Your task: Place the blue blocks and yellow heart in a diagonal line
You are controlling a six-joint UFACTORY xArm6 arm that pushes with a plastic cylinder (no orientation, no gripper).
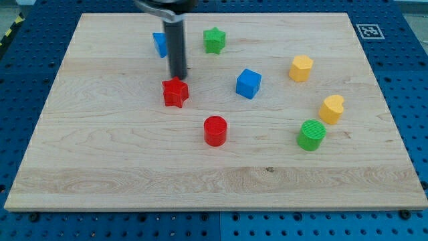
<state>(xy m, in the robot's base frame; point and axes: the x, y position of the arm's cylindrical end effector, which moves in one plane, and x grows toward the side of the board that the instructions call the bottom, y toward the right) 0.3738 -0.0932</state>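
A blue cube (248,83) sits near the board's middle. A second blue block (160,43) lies at the upper left, partly hidden behind my rod, so its shape is unclear. The yellow heart (332,108) lies at the view's right, just above a green cylinder. My tip (178,77) rests just above the red star (175,92), touching or nearly touching its top edge, and just below the hidden blue block.
A green star (214,40) lies at the top centre. A yellow hexagonal block (301,68) lies at the upper right. A red cylinder (215,130) sits below centre. A green ridged cylinder (311,134) lies at the right. The wooden board (100,174) ends on a blue pegboard.
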